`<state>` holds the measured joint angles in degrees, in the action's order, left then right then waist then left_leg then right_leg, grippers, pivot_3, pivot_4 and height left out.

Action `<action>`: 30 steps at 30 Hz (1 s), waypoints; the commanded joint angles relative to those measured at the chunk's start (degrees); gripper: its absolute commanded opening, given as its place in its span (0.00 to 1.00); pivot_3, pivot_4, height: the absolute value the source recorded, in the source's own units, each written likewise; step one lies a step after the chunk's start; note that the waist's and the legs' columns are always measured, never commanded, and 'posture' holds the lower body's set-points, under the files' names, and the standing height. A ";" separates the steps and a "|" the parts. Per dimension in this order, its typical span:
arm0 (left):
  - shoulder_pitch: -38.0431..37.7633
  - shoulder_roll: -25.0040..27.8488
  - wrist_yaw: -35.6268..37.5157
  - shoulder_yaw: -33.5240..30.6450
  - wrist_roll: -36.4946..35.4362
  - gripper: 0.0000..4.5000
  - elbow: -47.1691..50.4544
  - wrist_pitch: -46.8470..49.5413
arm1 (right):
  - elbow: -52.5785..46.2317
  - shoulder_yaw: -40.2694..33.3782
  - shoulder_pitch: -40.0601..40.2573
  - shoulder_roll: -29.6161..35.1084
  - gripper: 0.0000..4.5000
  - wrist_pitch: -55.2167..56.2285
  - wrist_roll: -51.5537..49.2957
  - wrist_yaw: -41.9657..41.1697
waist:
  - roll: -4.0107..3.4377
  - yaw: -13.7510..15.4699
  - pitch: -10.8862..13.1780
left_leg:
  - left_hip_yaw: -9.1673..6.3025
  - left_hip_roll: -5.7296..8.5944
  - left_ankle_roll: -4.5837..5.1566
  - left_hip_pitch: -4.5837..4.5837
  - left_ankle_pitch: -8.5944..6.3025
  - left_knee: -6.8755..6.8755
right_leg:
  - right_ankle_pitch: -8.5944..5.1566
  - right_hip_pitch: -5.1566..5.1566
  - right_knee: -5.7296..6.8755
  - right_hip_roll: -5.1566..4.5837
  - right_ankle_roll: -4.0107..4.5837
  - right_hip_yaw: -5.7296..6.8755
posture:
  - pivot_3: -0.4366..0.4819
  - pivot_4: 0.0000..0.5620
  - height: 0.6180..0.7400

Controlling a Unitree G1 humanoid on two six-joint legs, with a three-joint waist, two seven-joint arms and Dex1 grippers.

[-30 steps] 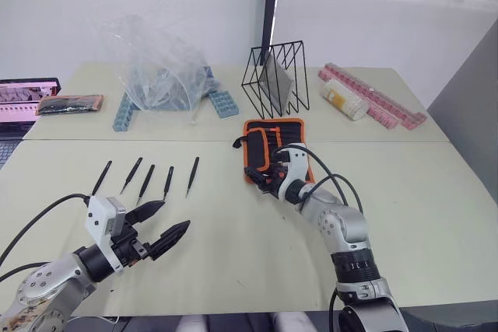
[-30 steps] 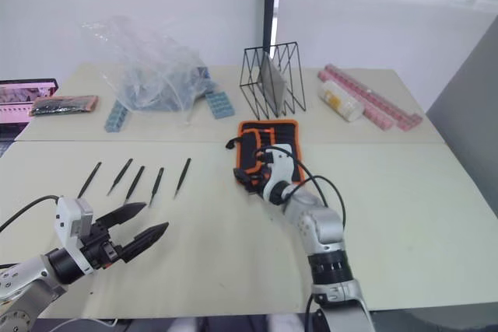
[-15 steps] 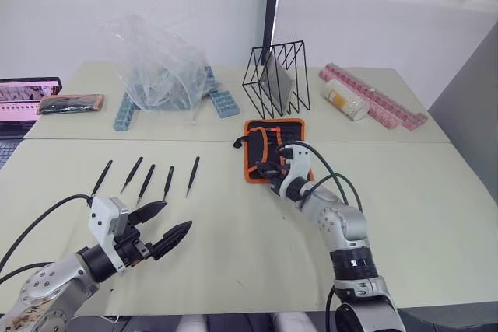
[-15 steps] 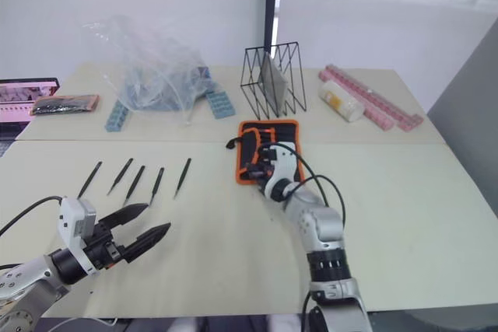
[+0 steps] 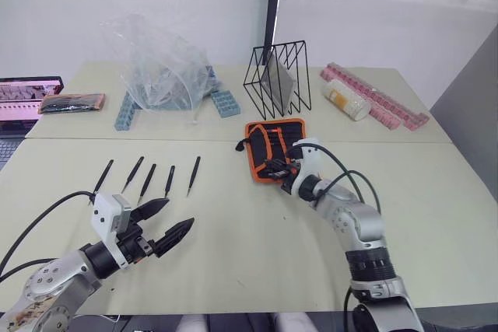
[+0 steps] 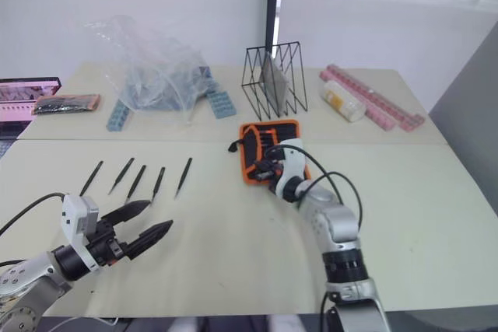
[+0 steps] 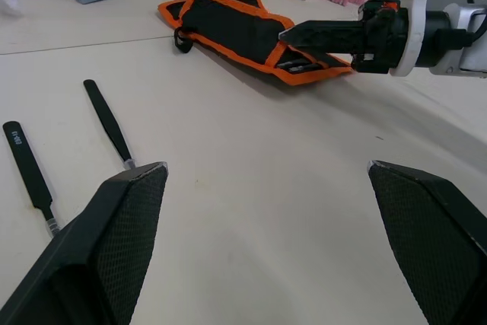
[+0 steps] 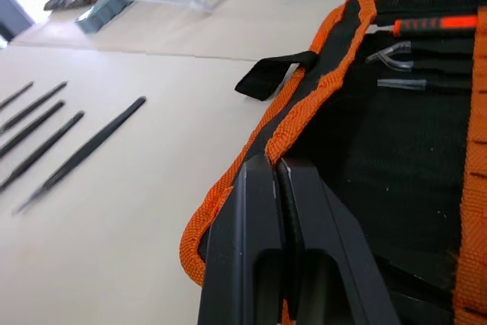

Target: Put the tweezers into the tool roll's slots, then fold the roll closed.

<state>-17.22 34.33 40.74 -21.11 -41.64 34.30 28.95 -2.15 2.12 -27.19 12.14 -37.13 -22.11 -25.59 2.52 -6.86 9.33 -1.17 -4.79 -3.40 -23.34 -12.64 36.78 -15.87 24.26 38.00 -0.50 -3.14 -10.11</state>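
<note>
The right gripper [image 8: 275, 169] has its fingers pressed together on the orange-edged flap of the tool roll [image 5: 274, 148], pinching the fabric at the roll's near left edge. The roll lies a little past the tabletop's [image 5: 436, 192] middle, at about 1 o'clock from centre. The five tweezers [image 5: 148, 179] lie in a loose row at about 10 o'clock, none of them in the slots [image 8: 396, 150] yet. The left gripper [image 5: 165, 223] hovers near them at about 8 o'clock, fingers spread and holding nothing.

The main risk, as I judge it, is the flap: only a thin fold of cloth is pinched, so it could slip free and drop back over the slots. A pull could also drag the whole light roll across the tabletop instead of opening it. The strap loop [image 8: 274, 72] at the edge could snag. The left gripper's broad fingers may nudge neighbouring tweezers while taking one
</note>
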 commanded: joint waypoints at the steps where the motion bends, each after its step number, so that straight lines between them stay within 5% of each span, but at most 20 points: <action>1: 1.02 0.62 0.21 0.30 -0.49 1.00 0.62 -0.16 | -5.91 3.19 1.32 5.30 0.01 3.12 1.95 -6.06 | -0.01 0.07 0.00 | 0.00 0.00 0.00 0.00 0.00 0.00 | -0.01 0.00 0.00 0.00 0.01 0.01 | 0.48 0.27 0.84; 15: 13.23 9.48 13.31 7.38 3.06 1.00 -13.21 -1.91 | -14.73 13.42 13.44 24.15 0.01 35.56 15.36 -26.42 | -0.03 1.32 0.02 | -0.03 0.03 -0.03 0.09 0.02 0.03 | -0.18 -0.06 0.00 0.00 -0.25 0.04 | 0.48 0.27 0.84; 22: 34.29 12.95 29.72 20.60 15.52 1.00 -32.70 -14.41 | -14.15 17.09 15.22 27.40 0.01 47.68 22.30 -29.66 | -0.05 2.89 0.04 | -0.06 0.06 -0.24 0.05 0.15 0.07 | -0.15 -0.05 0.00 0.00 -0.21 0.08 | 0.48 0.27 0.84; 30: 60.23 2.86 42.55 33.29 29.54 1.00 -62.21 -36.99 | -12.87 18.99 14.84 27.59 0.01 50.30 25.33 -30.61 | -0.05 4.40 0.04 | -0.09 0.10 -0.24 -0.01 0.17 0.21 | 0.01 -0.13 0.01 0.01 0.04 0.13 | 0.48 0.27 0.84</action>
<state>41.55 37.88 80.92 10.93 -14.12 -24.40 -3.21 -14.14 21.52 -11.99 39.73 12.14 3.22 -56.15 2.46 -2.46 9.37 -1.26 -4.68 -3.64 -23.32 -12.47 36.99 -15.85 24.11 38.01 -0.50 -3.09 -9.98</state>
